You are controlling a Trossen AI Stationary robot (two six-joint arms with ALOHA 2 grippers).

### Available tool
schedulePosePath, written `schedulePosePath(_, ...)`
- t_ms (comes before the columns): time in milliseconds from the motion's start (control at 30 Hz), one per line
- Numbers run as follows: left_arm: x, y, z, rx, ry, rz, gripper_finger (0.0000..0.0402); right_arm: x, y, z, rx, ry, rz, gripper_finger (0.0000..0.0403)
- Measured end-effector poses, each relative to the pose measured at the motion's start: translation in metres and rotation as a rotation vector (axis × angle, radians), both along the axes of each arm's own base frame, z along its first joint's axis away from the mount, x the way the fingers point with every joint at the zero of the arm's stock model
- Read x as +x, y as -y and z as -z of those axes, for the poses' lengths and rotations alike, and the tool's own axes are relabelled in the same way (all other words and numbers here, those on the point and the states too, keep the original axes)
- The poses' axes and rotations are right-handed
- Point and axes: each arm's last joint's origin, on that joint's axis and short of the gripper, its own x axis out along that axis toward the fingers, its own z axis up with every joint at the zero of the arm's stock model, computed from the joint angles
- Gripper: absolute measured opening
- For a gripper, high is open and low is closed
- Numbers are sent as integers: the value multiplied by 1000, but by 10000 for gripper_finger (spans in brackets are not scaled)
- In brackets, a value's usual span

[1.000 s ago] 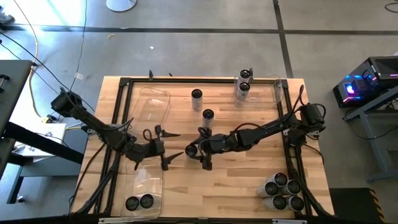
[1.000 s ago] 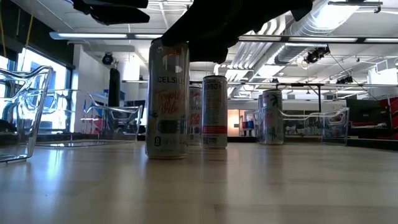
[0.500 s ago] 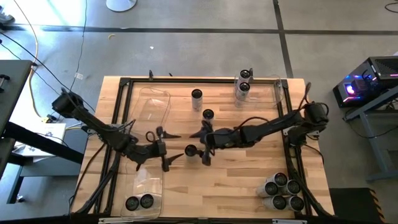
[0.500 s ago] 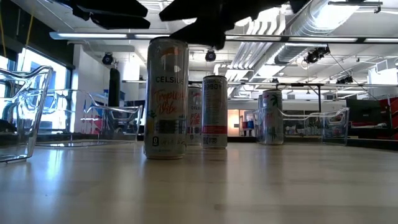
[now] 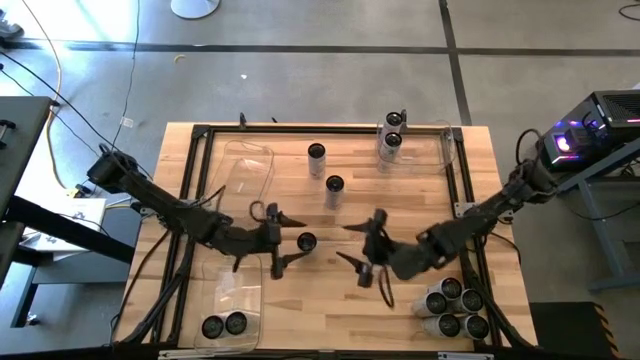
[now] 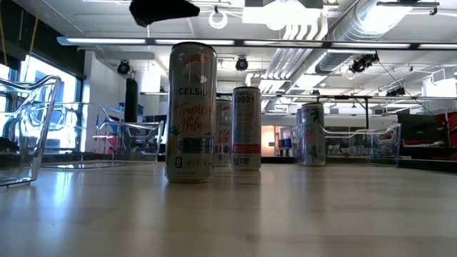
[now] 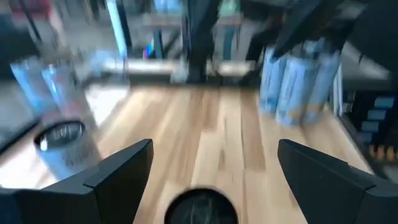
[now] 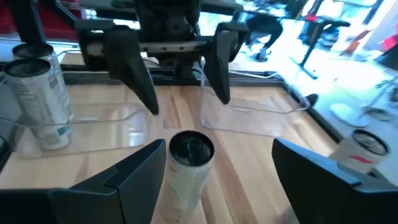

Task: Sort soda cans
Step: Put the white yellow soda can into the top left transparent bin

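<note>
Left gripper (image 5: 279,238): my fingers spread wide, empty, hovering just beside the centre can, its dark round top between my two fingers in the left wrist view. I judge this is the line-up for a grasp.
Right gripper (image 5: 362,254): wide too, holding nothing, apart from that can on its other side, toward the near right of the table (image 5: 400,310).
Centre can (image 5: 307,241): upright on bare wood, alone mid-table; pale printed wall, slim cylinder, rimmed lid. Stands clear of its neighbours, so both sides are free for fingers.
Near-left bin (image 5: 228,305): clear thin plastic, two dark-topped cans (image 5: 224,325) at its near end.
Near-right cluster (image 5: 455,310): dark tops packed touching at the table corner; looks like sorted stock.
Mid cans: one (image 5: 334,189) past the centre can, another (image 5: 317,156) farther back, both upright, loose.
Far-right bin (image 5: 447,146): clear, two cans (image 5: 392,133) at its left end.
Table: blond wood planks, smooth, dark frame round it.
</note>
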Motion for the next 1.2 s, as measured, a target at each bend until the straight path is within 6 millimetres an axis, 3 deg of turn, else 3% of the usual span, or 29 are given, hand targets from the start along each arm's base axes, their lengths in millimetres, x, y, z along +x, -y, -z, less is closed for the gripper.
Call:
schedulePosePath(200, 33, -6, -7, -53, -258, -55, 337, -12, -25, 9, -66, -1, 29, 289)
schedulePosePath(433, 63, -4, 6, -27, -503, -57, 337, -18, -33, 13, -88, -18, 21, 289)
schedulePosePath(667, 71, -2, 5, 22, -536, -67, 337, -19, -34, 14, -84, -26, 24, 289)
schedulePosePath(967, 65, -6, 5, -2, -645, -58, 335, -19, -33, 15, -71, -29, 30, 289)
schedulePosePath(1200, 68, -14, 7, -52, -674, -29, 289, -20, -33, 15, -71, -32, 30, 289)
